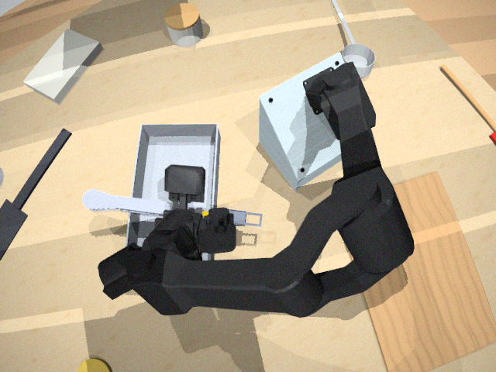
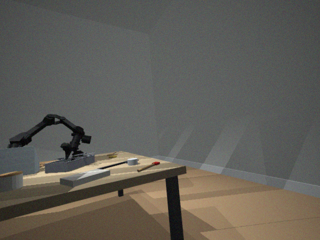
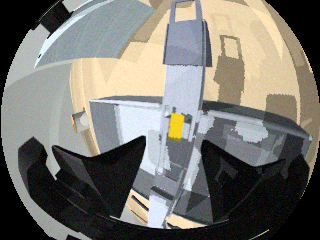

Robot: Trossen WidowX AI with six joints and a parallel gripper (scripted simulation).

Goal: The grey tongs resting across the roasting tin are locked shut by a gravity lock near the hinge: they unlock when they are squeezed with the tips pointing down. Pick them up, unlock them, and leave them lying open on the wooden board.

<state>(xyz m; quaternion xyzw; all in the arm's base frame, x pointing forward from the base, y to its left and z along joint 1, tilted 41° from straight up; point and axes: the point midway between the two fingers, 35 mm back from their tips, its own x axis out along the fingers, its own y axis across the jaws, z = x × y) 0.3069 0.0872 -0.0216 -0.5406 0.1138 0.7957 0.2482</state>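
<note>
Straddling the grey tongs point(image 1: 144, 204) point(image 3: 185, 82), the claw point(image 1: 200, 218) point(image 2: 73, 157) point(image 3: 174, 142) has its fingers apart, one on each side of the yellow patch, and is clamped on nothing. The tongs lie across the roasting tin point(image 1: 218, 160) point(image 2: 57, 167) point(image 3: 120, 101), both ends sticking out past its long walls, one end broad and pale, the other a thin open loop. That loop end points towards the wooden board point(image 1: 432, 256), with a stretch of bench point(image 1: 240, 63) point(image 2: 129, 182) between (the arm hangs over part of it, so mind the elbow). The sloping block point(image 1: 280, 111) point(image 2: 18, 158) point(image 3: 107, 30) stands near the tin, leaving a modest gap.

Along the bench edge closest in the exterior view sit a jar point(image 1: 183, 24) point(image 2: 11, 180) and a flat slab point(image 1: 63, 66) point(image 2: 86, 176), both well apart from the tin. Towards that view's near corner are a round cup point(image 2: 132, 161) and a red-ended stick point(image 2: 147, 167). From above, a long-handled pan point(image 1: 359, 60) is just beside the block, on the side towards the upper-right bench edge.
</note>
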